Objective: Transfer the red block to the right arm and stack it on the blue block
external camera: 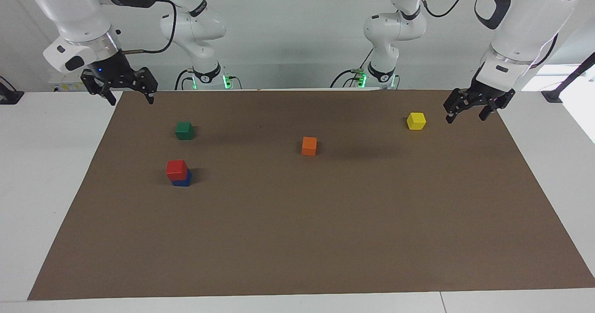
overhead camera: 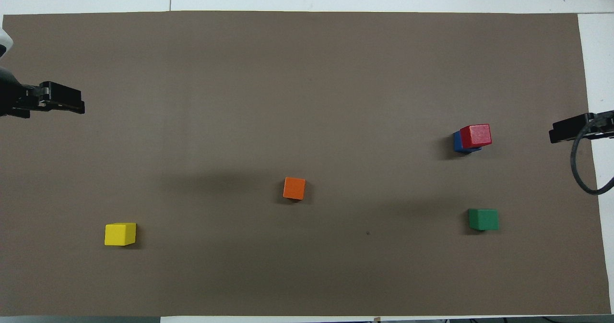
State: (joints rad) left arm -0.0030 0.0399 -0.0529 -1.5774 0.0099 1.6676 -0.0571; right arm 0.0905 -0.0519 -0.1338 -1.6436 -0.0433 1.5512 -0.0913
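Observation:
The red block (external camera: 177,169) (overhead camera: 476,135) sits on top of the blue block (external camera: 182,181) (overhead camera: 458,142), slightly askew, at the right arm's end of the brown mat. My right gripper (external camera: 127,100) (overhead camera: 551,136) hangs open and empty over the mat's edge at that end, raised well clear of the stack. Over the mat's edge at the other end, my left gripper (external camera: 466,116) (overhead camera: 80,107) waits open with nothing in it, high above the table.
A green cube (external camera: 184,130) (overhead camera: 483,219) lies nearer to the robots than the stack. An orange cube (external camera: 309,145) (overhead camera: 294,188) sits mid-mat. A yellow cube (external camera: 416,120) (overhead camera: 120,233) lies toward the left arm's end. The brown mat (external camera: 297,238) covers most of the white table.

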